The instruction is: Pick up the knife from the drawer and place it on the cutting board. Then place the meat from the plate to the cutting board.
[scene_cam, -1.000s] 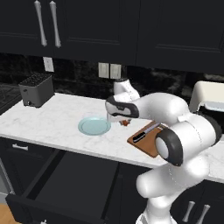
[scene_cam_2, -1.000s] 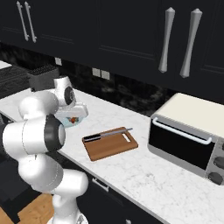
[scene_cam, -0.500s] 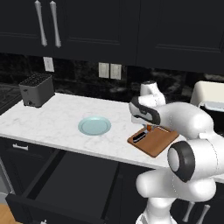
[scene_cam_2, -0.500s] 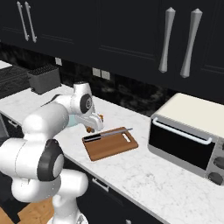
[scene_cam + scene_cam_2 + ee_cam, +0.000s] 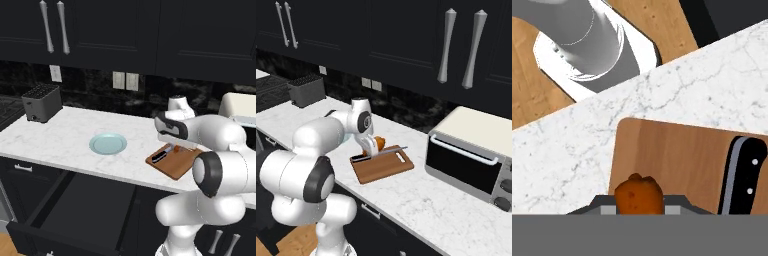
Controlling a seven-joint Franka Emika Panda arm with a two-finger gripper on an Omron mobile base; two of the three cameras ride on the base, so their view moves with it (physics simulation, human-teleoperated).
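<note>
We have the meat (image 5: 376, 144) pinched between our fingers, the jaws drawn in narrow on it, and it hangs over the board (image 5: 382, 165). In the hand view its thick orange-brown end (image 5: 639, 196) pokes up between our fingertips, with the board's wood (image 5: 677, 160) directly beyond them. The knife (image 5: 743, 176) lies on the board off to one side of our fingers, its black handle apart from the meat; from the right base view its blade (image 5: 387, 150) runs along the board's far edge, just past the gripper (image 5: 372, 148). The plate (image 5: 108, 144) sits bare on the counter (image 5: 60, 135), well away from the gripper, and the drawer (image 5: 82, 206) stands open below the counter edge. We judge the drumstick light and somewhat soft, probably a little greasy, so it could twist or slide in a narrow two-finger pinch. The thick end gives our pads the most to bear on, and that appears to be where we hold it, though the fingers hide the contact itself. The thin bone end would be stiffer but leaves little surface to grip. It is not fragile, so we reckon a short drop onto the wood would do no harm, provided it lands clear of the knife handle.
</note>
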